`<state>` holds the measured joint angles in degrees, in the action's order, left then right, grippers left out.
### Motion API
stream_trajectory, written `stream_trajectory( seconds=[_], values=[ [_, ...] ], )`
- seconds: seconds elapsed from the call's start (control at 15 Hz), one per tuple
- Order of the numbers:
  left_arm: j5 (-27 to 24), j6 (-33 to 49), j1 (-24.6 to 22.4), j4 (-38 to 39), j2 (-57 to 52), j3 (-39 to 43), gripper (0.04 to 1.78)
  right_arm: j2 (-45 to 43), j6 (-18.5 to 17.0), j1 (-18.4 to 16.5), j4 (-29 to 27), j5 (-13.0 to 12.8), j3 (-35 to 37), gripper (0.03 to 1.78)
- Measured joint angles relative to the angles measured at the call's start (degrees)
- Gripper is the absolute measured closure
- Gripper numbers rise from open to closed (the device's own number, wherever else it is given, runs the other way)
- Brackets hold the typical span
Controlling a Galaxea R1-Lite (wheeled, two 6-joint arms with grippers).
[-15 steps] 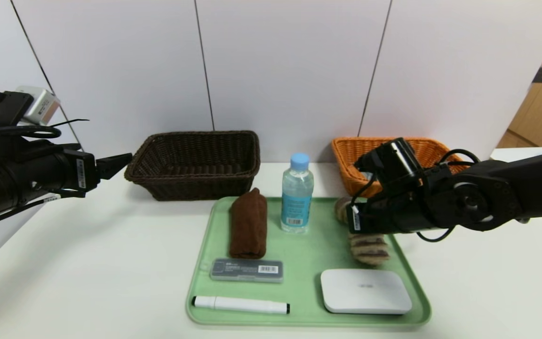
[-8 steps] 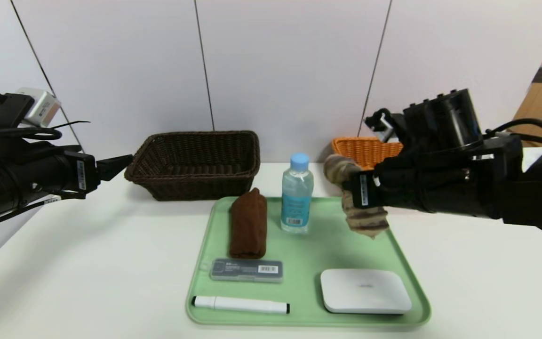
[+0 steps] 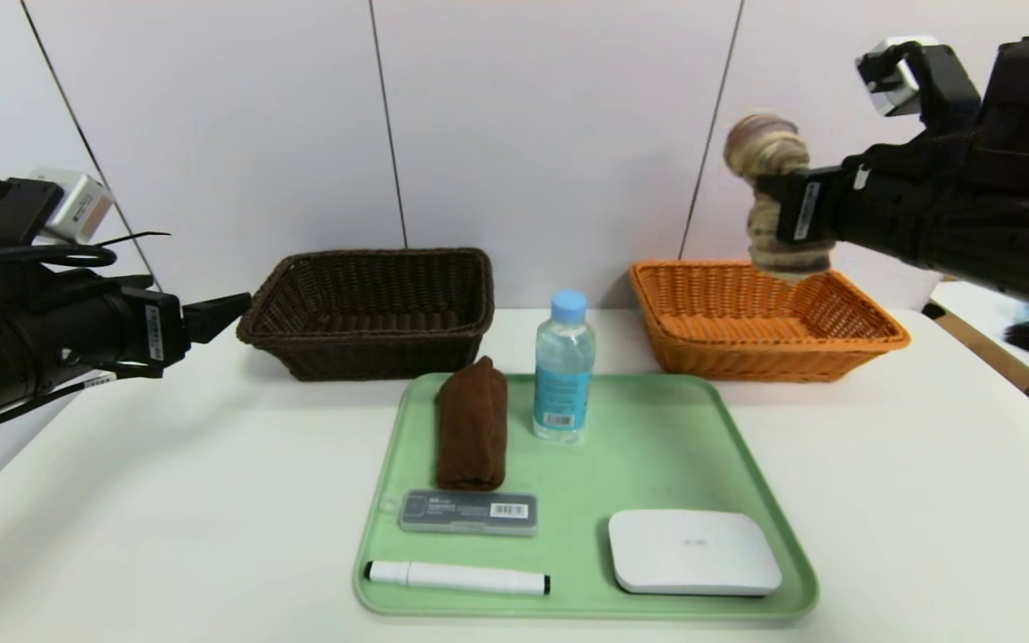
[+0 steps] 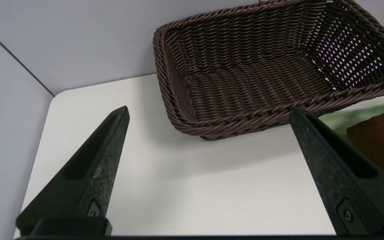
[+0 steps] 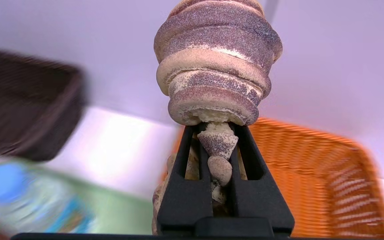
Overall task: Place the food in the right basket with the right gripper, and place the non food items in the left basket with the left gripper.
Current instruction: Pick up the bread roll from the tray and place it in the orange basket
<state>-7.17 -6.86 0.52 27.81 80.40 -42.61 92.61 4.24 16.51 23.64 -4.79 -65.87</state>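
White table (image 3: 166,500) and pale wall behind. Hanging high over the orange basket (image 3: 765,321): striped pastry (image 3: 773,192), pinched tight in right gripper (image 3: 782,214). Carrying food across, by the look; next, lowering into that basket and letting go. Waiting spread wide by the brown basket (image 3: 372,308): left gripper (image 3: 220,314).

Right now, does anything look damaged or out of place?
Yes: the bread in the right gripper is pinched so hard its middle is crushed thin. It hangs above the orange basket. The tray items sit tidy.
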Motion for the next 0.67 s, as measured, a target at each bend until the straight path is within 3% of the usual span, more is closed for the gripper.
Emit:
stream_trajectory(
  seconds=[0.2,0.33,0.67],
  values=[
    [0.00,0.45,-0.01,0.27,0.00,0.68,0.13,4.35,0.33,-7.67,3.84,0.41,-0.78,1.63],
    [-0.07,0.52,-0.26,0.27,0.02,0.88,0.13,8.40,0.33,-10.80,8.89,0.59,-1.08,1.63],
    [-0.13,0.52,-0.90,0.24,0.33,0.94,0.13,17.80,0.29,-14.42,11.50,0.68,-2.44,1.63]
  ],
)
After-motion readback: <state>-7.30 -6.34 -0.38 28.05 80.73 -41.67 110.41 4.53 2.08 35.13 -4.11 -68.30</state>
